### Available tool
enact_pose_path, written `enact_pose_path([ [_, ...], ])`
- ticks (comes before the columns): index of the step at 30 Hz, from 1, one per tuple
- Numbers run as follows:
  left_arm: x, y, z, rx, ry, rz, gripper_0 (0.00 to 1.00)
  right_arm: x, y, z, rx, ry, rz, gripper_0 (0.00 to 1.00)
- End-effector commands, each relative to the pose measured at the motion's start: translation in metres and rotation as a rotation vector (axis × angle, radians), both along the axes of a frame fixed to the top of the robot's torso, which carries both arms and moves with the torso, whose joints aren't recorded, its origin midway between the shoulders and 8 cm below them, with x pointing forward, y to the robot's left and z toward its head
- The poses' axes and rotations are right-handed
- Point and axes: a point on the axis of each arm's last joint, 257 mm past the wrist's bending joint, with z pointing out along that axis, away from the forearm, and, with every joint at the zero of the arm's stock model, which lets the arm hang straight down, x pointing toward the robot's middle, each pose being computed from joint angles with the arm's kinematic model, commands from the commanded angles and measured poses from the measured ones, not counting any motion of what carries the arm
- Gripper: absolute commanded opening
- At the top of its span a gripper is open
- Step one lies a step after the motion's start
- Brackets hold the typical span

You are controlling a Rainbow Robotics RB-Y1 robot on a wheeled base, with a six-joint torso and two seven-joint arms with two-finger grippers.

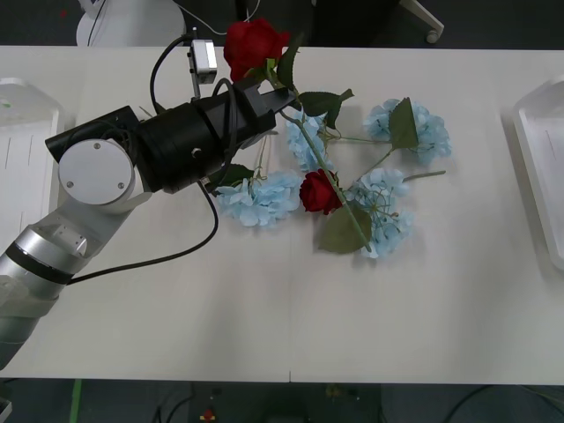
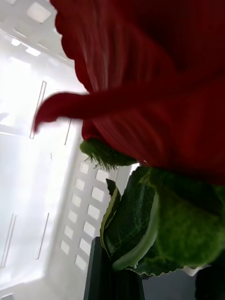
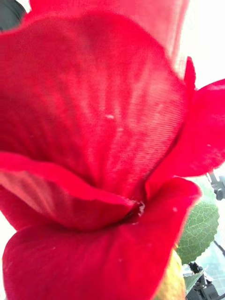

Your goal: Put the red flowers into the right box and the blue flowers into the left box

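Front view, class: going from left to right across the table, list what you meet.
Left box → left gripper holding a red rose → red rose lying among the blue flowers → right box.

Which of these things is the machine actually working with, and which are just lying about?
Part of the job:
- red rose gripped by the left tool
- second red rose on the table
- third red rose near the right tool
- blue flowers
- left box, right box

Just there:
- table
- wheeled white leg beyond it
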Motion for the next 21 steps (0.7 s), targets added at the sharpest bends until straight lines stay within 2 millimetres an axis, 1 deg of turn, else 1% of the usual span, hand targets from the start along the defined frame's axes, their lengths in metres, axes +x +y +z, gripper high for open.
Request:
enact_pose_path([
  [1, -0.002, -0.005, 0.044, -0.023, -0.086, -0.017, 0.00, 0.025, 0.013, 0.003, -0.025, -0.053, 0.020, 0.00],
  [6, -0.002, -0.004, 0.045, -0.022, -0.088, -0.016, 0.00, 0.029, 0.011, -0.008, -0.014, -0.066, 0.019, 0.00],
  [11, -0.002, -0.004, 0.044, -0.020, -0.088, -0.016, 0.00, 0.031, 0.012, -0.012, -0.015, -0.068, 0.025, 0.00],
  [12, -0.002, -0.004, 0.044, -0.019, -0.089, -0.016, 0.00, 0.030, 0.011, -0.013, -0.013, -0.068, 0.024, 0.05],
  [13, -0.001, -0.003, 0.044, -0.020, -0.090, -0.015, 0.00, 0.031, 0.011, -0.012, -0.015, -0.068, 0.024, 0.15],
  [14, -0.001, -0.003, 0.044, -0.020, -0.090, -0.015, 0.00, 0.030, 0.011, -0.013, -0.015, -0.066, 0.025, 0.29],
  [15, -0.001, -0.003, 0.044, -0.020, -0.090, -0.013, 0.00, 0.031, 0.012, -0.012, -0.015, -0.067, 0.026, 0.40],
  [17, -0.001, -0.003, 0.043, -0.020, -0.088, -0.014, 0.00, 0.030, 0.010, -0.011, -0.012, -0.066, 0.024, 0.54],
  [21, -0.001, -0.003, 0.044, -0.020, -0.090, -0.015, 0.00, 0.020, 0.007, -0.015, 0.024, -0.042, -0.007, 0.67],
])
